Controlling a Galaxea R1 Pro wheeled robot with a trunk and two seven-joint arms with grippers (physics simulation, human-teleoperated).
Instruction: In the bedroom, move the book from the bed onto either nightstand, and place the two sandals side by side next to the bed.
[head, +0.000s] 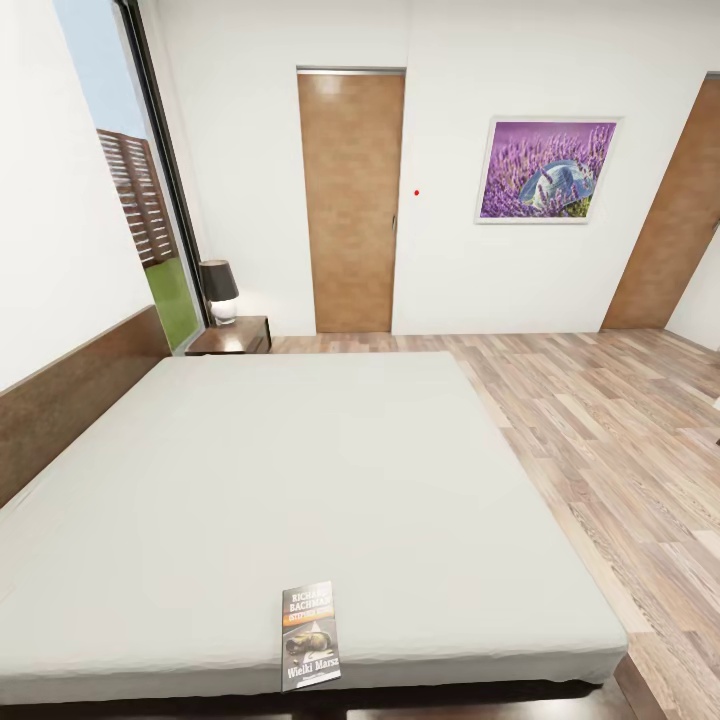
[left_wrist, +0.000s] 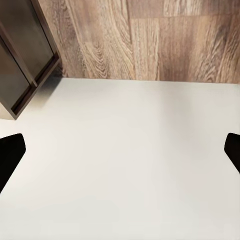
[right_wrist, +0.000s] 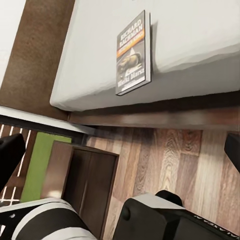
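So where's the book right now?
In the head view the book lies flat on the bed, right at its near edge, far from the nightstand with the lamp.

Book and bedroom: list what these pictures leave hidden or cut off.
- Book: small print under the title is too small to read in the head view.
- Nightstand: its base is hidden behind the bed.
- Right door: cut off by the picture's edge.
- Left tool: fingertips barely enter at the side edges.
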